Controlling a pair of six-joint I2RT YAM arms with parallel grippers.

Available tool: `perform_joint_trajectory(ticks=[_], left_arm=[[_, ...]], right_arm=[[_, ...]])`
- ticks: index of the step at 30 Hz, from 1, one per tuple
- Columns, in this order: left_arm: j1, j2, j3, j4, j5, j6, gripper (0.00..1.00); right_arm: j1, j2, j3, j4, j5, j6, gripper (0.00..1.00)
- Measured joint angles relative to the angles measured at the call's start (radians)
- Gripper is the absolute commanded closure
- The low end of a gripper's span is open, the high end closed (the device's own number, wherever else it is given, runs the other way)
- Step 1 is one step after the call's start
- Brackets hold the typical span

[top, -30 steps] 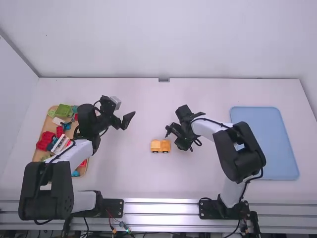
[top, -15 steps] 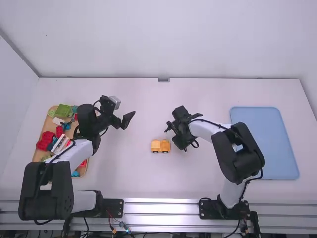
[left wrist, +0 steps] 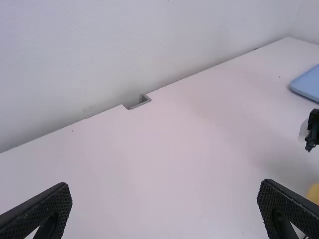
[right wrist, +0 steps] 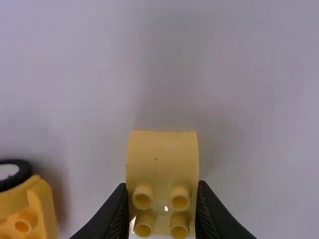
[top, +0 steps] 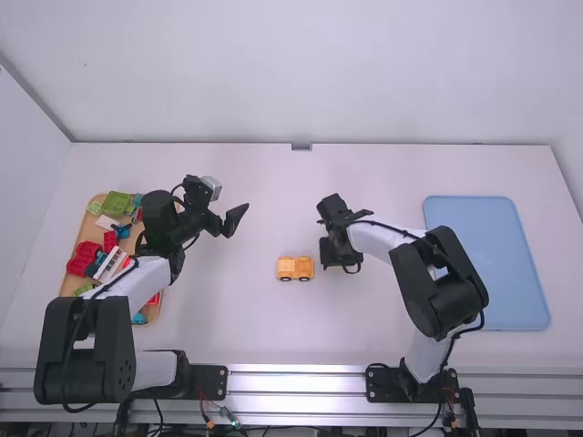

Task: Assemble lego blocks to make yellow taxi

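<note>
My left gripper [top: 230, 219] hangs open over the table's left-middle, beyond the parts tray; in the left wrist view the left gripper [left wrist: 164, 191] has nothing between its widely spread fingers. A yellow-orange vehicle piece with dark wheels [top: 295, 268] rests upright on the table near the middle. Just right of it is my right gripper [top: 333, 253]. In the right wrist view the right gripper [right wrist: 162, 191] is shut on a yellow block [right wrist: 162, 162] with a curved top and several round studs. The wheeled piece [right wrist: 22, 214] lies beside this block, apart from it.
An orange-brown tray [top: 157, 309] of mixed red, green, blue and white blocks sits at the left, partly under the left arm. A blue tray [top: 496, 264] lies on the right, beside the right arm.
My right gripper has turned, its fingers no longer extending toward the wheeled piece, and has shifted slightly. The left arm and the wheeled piece have kept still.
</note>
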Motion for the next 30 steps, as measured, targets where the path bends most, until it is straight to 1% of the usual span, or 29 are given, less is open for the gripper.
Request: perform_joint_trajectory(ticks=[2,4,5,7,8,9,11,12,13,18,22,26,28,29,30], left_arm=[[0.0,0.0,0.0,0.0,0.0,0.0,0.01],[0.0,0.0,0.0,0.0,0.0,0.0,0.01],[0.0,0.0,0.0,0.0,0.0,0.0,0.01],[0.0,0.0,0.0,0.0,0.0,0.0,0.01],[0.0,0.0,0.0,0.0,0.0,0.0,0.01],[0.0,0.0,0.0,0.0,0.0,0.0,0.01],[0.0,0.0,0.0,0.0,0.0,0.0,0.01],[0.0,0.0,0.0,0.0,0.0,0.0,0.01],[0.0,0.0,0.0,0.0,0.0,0.0,0.01],[0.0,0.0,0.0,0.0,0.0,0.0,0.01],[0.0,0.0,0.0,0.0,0.0,0.0,0.01],[0.0,0.0,0.0,0.004,0.0,-0.012,0.01],[0.0,0.0,0.0,0.01,0.0,-0.025,0.01],[0.0,0.0,0.0,0.014,0.0,-0.031,0.01],[0.0,0.0,0.0,0.015,0.0,-0.035,0.01]], right_arm=[[0.0,0.0,0.0,0.0,0.004,0.065,1.0],[0.0,0.0,0.0,0.0,0.013,0.19,1.0],[0.0,0.0,0.0,-0.001,0.014,0.214,1.0],[-0.003,0.0,0.0,-0.013,0.017,0.322,1.0],[-0.007,-0.002,0.0,-0.027,0.017,0.403,1.0],[-0.008,-0.002,0.0,-0.035,0.016,0.424,1.0],[-0.019,-0.006,0.0,-0.086,0.003,0.622,1.0],[-0.021,-0.006,0.0,-0.093,0.0,0.657,1.0],[-0.028,-0.007,0.0,-0.109,-0.016,0.769,1.0],[-0.055,-0.008,-0.001,-0.089,-0.082,1.057,1.0],[-0.066,-0.008,-0.004,-0.069,-0.119,1.238,1.0],[-0.06,-0.008,-0.004,-0.061,-0.117,1.399,0.99],[-0.054,-0.008,-0.004,-0.057,-0.112,1.439,0.96],[-0.049,-0.008,-0.004,-0.055,-0.108,1.463,0.85],[-0.047,-0.008,-0.004,-0.053,-0.106,1.475,0.71]])
